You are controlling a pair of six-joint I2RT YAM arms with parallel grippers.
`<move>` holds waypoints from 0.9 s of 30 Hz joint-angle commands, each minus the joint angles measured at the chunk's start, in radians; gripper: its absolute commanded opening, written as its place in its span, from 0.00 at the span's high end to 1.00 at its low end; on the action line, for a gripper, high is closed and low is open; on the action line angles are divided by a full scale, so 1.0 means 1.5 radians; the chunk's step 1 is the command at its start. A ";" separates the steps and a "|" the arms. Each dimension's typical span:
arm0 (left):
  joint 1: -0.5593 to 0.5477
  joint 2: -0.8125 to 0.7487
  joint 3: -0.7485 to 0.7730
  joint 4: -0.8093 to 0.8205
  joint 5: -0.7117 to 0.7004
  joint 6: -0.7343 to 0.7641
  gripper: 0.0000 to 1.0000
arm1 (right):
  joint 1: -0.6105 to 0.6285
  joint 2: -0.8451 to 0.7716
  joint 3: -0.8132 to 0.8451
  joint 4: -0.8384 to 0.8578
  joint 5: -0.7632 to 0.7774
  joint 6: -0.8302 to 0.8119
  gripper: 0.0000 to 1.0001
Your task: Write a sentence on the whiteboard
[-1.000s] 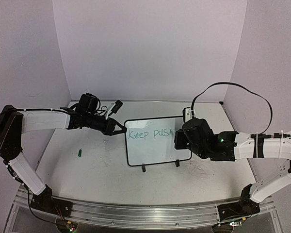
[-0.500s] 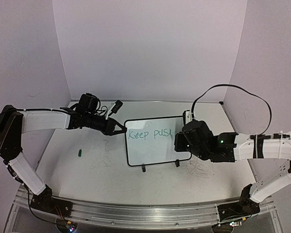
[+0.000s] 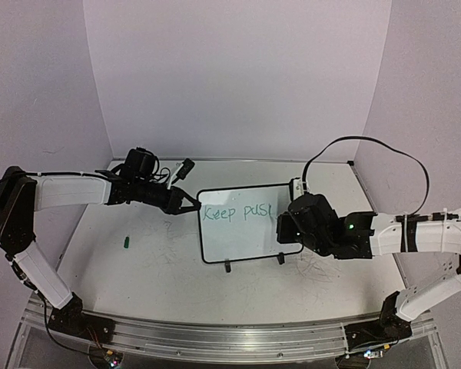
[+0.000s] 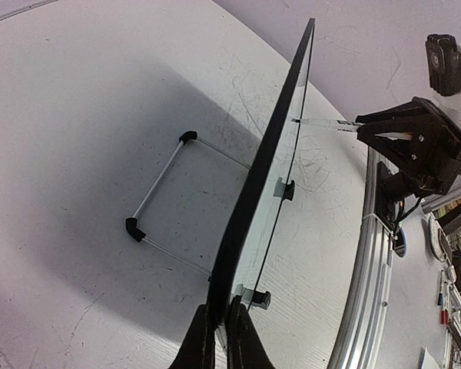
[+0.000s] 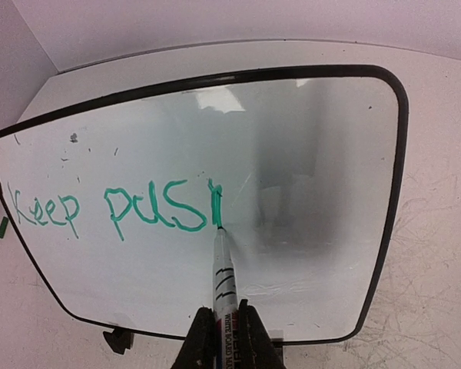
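- Now, at the left, our left fingers [image 4: 209, 337] pinch the side rim of the whiteboard [image 3: 250, 242], which stands on its feet in the middle of the counter [image 3: 138, 269]. We should hold that clamp firm so the board cannot rock under the pen.
- On the board, the sentence [image 5: 115, 209] reads "Keep pus" plus one upright stroke. We judge ourselves mid-word, with the "h" not yet finished.
- At the right, our right fingers [image 5: 203, 342] are closed on the marker [image 5: 221, 269], and its tip touches the board at the foot of that stroke. For a clean "h" we want light, even pressure, a hump matched to the neighbouring letters, and space saved for the rest of the word.
- The top view shows both arms flanking the board but hides the pen tip behind the right wrist.
- The left wrist view shows the board edge-on, with its wire stand [image 4: 161, 192] behind it and the marker meeting its face. No lettering is visible there.
- The right wrist view lets us read the writing most clearly.
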 commanded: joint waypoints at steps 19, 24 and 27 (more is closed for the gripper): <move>0.004 -0.026 0.008 -0.010 -0.034 0.025 1.00 | -0.004 0.001 0.041 0.031 0.069 -0.032 1.00; 0.004 -0.026 0.008 -0.010 -0.035 0.026 1.00 | -0.004 -0.001 0.037 0.006 0.072 -0.012 1.00; 0.004 -0.025 0.008 -0.010 -0.035 0.026 1.00 | -0.004 -0.004 0.032 -0.005 0.070 -0.001 1.00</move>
